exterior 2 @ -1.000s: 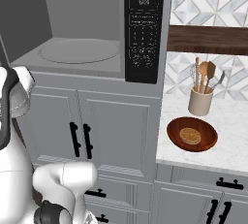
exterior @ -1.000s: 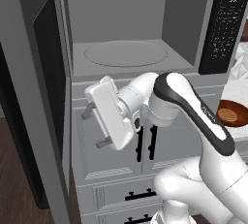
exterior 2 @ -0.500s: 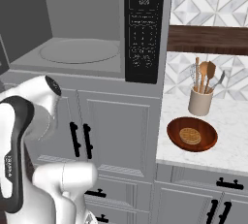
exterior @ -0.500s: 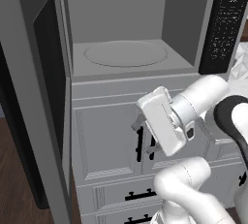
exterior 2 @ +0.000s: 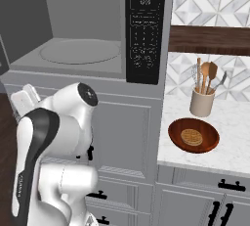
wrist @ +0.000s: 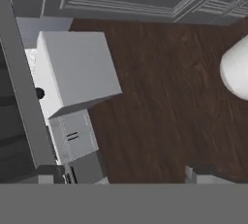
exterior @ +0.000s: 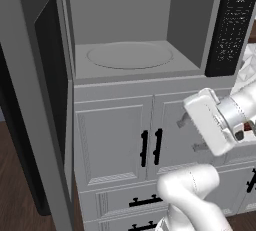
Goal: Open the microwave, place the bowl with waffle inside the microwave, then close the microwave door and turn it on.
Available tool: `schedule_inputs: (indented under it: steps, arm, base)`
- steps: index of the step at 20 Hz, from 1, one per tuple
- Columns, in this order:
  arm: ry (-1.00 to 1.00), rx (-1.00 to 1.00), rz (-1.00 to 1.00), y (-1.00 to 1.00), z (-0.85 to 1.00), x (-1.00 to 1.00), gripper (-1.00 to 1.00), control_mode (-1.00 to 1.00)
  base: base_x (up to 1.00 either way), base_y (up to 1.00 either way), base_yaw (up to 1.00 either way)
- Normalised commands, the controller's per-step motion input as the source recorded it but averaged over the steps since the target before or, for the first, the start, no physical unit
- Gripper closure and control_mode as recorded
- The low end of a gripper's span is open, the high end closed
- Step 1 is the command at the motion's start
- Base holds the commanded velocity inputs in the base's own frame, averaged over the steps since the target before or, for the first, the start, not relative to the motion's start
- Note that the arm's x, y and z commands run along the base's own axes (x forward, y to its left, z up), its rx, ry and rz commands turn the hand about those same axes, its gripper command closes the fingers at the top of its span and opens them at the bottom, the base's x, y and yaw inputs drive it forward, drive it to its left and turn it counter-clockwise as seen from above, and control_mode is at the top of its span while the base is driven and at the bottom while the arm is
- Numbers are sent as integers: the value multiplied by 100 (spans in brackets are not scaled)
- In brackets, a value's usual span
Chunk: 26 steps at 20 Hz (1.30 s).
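The microwave [exterior: 130, 55] stands open, its round turntable [exterior 2: 80, 51] bare and its black keypad [exterior 2: 145, 29] on the right. The microwave door [exterior: 35, 100] is swung wide to the left. The bowl with waffle [exterior 2: 207, 139] rests on the marble counter to the right of the microwave, with the tan waffle [exterior 2: 189, 136] in its middle. My gripper [exterior: 191, 134] hangs below the microwave in front of the cabinet doors. It is open with nothing between the fingers. In the hand view the gripper [wrist: 128, 174] looks down at the floor.
Grey cabinet doors with black handles [exterior: 150, 147] sit under the microwave. A utensil holder [exterior 2: 201, 101] stands behind the bowl on the counter [exterior 2: 229, 156], beneath a wooden shelf [exterior 2: 210, 40]. Dark wood floor [wrist: 160, 97] lies below, with a white box [wrist: 77, 68] on it.
The arm has swung from the microwave's lower left across to the right, down in front of the cabinet doors. The gripper stays open. The door and bowl have not moved.
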Motion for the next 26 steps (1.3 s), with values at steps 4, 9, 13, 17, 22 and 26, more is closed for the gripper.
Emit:
schedule_inputs:
  steps: [4, 9, 13, 17, 22, 26]
  arm:
    - [-13, 0, -28, -100, -27, 36, -100, -100]
    - [-2, -9, -30, -99, -47, 36, -100, -100]
    - [5, -16, -28, -94, -51, 32, -100, -100]
    - [14, -7, -22, -100, -42, 36, -100, -100]
    - [16, 0, -22, -97, -32, 47, -100, -100]
    - [12, 0, -20, -85, -27, 50, -100, -100]
  base:
    - [0, 0, 0]
    - [0, 0, 0]
    - [0, 0, 0]
    - [0, 0, 0]
    - [0, 0, 0]
    - [0, 0, 0]
